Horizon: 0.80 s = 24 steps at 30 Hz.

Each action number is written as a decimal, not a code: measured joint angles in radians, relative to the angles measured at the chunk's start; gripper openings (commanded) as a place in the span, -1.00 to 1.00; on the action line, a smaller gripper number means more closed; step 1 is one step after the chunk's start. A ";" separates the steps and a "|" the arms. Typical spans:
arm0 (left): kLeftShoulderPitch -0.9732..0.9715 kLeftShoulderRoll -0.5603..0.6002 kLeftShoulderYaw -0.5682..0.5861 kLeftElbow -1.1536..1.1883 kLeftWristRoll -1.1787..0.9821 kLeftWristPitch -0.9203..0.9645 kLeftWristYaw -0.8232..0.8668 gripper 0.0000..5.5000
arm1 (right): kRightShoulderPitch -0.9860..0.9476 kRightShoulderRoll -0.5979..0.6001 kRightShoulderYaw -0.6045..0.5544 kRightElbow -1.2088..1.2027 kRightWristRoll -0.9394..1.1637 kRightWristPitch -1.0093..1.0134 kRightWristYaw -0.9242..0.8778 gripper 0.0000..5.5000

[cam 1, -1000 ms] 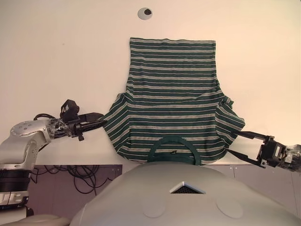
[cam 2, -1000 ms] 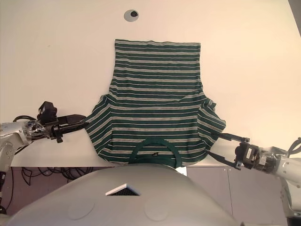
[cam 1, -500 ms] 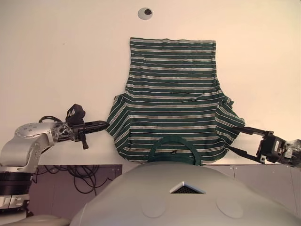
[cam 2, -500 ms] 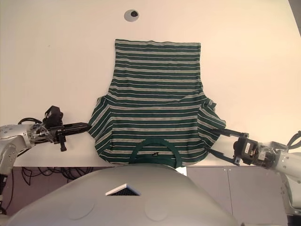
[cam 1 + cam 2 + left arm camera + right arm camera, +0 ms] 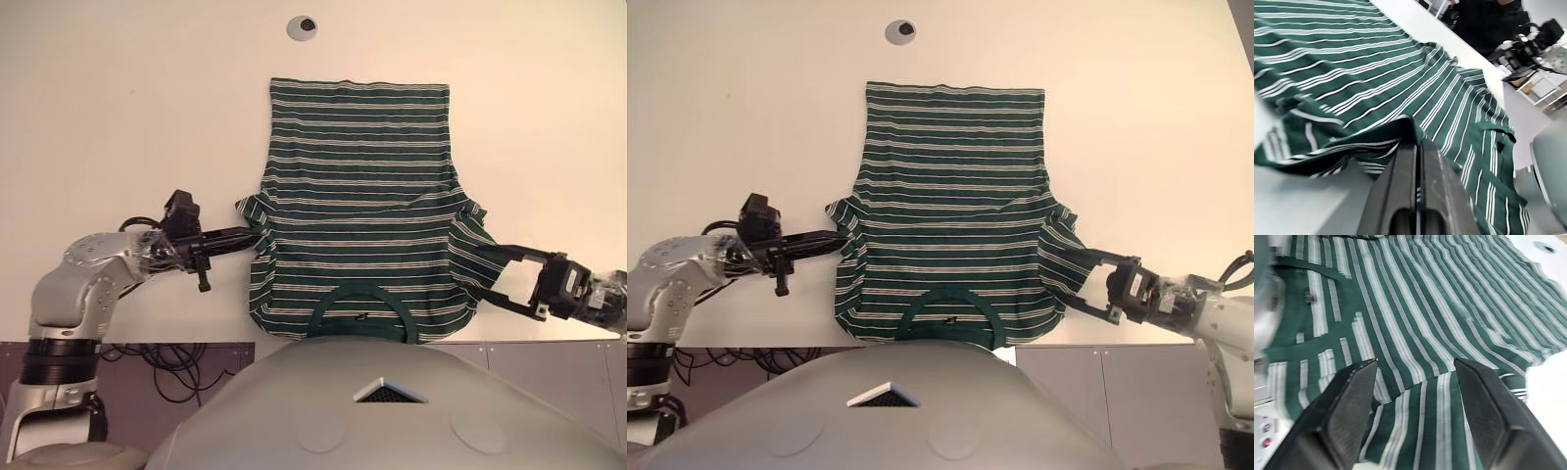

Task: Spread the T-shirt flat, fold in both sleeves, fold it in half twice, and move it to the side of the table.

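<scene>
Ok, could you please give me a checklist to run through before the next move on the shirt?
1. Left gripper shut on the left sleeve: ok.
2. Right gripper shut on the right sleeve: not ok, open.
3. Shirt body flat on the table: ok.
4. Left sleeve folded over flat: not ok, bunched.
5. Right sleeve between the right fingers: cannot tell.

Shut on the T-shirt's [image 5: 360,186] sleeve [image 5: 257,208], the left gripper [image 5: 257,233] has its tips buried in bunched, blurred fabric. Whether the open right gripper [image 5: 482,269] touches cloth cannot be told. Its fingers [image 5: 1352,401] are cropped at the base. The round fitting [image 5: 303,26] far beyond both grippers is too small to identify.
</scene>
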 measured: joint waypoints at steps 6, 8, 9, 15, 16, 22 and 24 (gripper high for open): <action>-0.053 -0.064 -0.074 -0.026 0.005 0.027 0.038 -1.00 | -0.059 0.009 -0.022 0.045 0.092 0.186 -0.087 0.04; -0.075 -0.092 -0.094 -0.027 0.007 0.036 0.058 -1.00 | -0.058 0.013 -0.055 0.043 0.176 0.294 -0.110 0.04; -0.080 -0.103 -0.101 -0.029 0.009 0.043 0.066 -1.00 | -0.055 0.016 -0.063 0.042 0.209 0.340 -0.118 0.04; -0.098 -0.138 -0.168 -0.014 0.061 0.049 0.116 -0.83 | 0.002 0.034 -0.105 0.032 0.362 0.628 -0.126 0.04; -0.099 -0.139 -0.169 -0.014 0.073 0.049 0.121 -0.77 | 0.012 0.035 -0.118 0.023 0.380 0.669 -0.128 0.04; -0.101 -0.140 -0.177 -0.036 0.073 0.070 0.131 -0.47 | -0.002 -0.006 -0.146 0.001 0.403 0.856 -0.176 0.04; -0.099 -0.140 -0.177 -0.057 0.069 0.081 0.135 -0.37 | -0.028 -0.006 -0.154 0.012 0.403 0.883 -0.180 0.04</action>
